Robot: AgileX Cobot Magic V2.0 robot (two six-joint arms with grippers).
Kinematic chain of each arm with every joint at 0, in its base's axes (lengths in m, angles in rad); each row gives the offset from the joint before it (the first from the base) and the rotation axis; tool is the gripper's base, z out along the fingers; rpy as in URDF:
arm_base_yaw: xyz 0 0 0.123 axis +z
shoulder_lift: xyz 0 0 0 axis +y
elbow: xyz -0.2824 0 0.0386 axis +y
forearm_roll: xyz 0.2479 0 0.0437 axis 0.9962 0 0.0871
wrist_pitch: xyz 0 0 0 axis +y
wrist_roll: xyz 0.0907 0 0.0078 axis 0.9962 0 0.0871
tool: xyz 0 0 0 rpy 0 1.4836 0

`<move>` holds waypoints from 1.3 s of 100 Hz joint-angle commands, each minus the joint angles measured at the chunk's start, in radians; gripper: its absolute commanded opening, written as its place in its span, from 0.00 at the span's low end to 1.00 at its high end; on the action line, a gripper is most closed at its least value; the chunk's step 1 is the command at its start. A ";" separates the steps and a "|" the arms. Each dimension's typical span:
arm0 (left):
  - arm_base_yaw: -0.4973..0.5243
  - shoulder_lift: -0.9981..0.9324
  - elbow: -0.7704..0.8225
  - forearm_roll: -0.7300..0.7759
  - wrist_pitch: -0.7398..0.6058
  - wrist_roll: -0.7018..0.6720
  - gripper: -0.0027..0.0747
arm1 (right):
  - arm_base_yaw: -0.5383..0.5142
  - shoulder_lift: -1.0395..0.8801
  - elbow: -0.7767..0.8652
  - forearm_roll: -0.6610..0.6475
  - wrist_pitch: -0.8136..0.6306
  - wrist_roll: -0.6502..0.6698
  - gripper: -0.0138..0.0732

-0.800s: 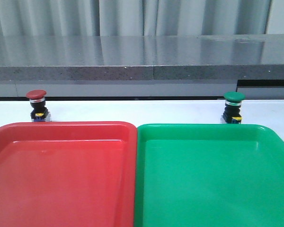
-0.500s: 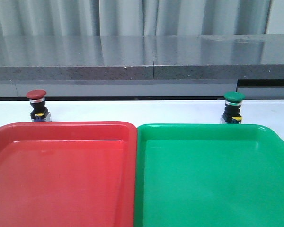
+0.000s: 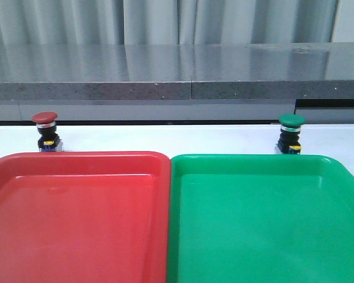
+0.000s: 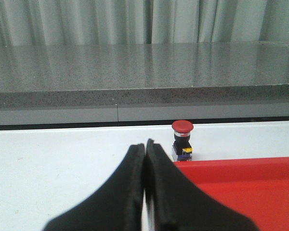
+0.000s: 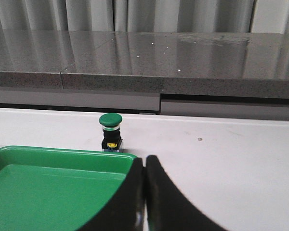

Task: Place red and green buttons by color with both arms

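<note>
- Nothing appears to have moved since the earlier frames; both buttons stand on the bench (image 3: pixel 165 137) behind their trays.
- Red button (image 3: pixel 45 131) is beyond the red tray (image 3: pixel 76 158), green button (image 3: pixel 291 133) beyond the green tray (image 3: pixel 248 159).
- Left tool (image 4: pixel 145 147) and right tool (image 5: pixel 144 163) are pressed together, empty.

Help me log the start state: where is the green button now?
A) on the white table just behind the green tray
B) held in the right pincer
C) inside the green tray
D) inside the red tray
A: the green button stands upright on the white table beyond the far rim of the green tray, untouched by any pincer.
</note>
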 commanded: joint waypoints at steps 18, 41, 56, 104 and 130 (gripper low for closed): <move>0.003 0.215 -0.325 -0.066 0.154 -0.011 0.01 | 0.003 -0.003 -0.014 0.001 -0.088 -0.002 0.08; 0.003 0.475 -0.563 -0.085 0.397 -0.011 0.01 | 0.003 -0.003 -0.014 0.001 -0.088 -0.002 0.08; 0.003 0.587 -0.605 -0.087 0.401 -0.011 0.01 | 0.003 -0.003 -0.014 0.001 -0.088 -0.002 0.08; 0.003 0.688 -0.605 -0.091 0.415 -0.011 0.42 | 0.003 -0.003 -0.014 0.001 -0.088 -0.002 0.08; 0.003 0.688 -0.605 -0.112 0.408 -0.013 0.86 | 0.003 -0.003 -0.014 0.001 -0.088 -0.002 0.08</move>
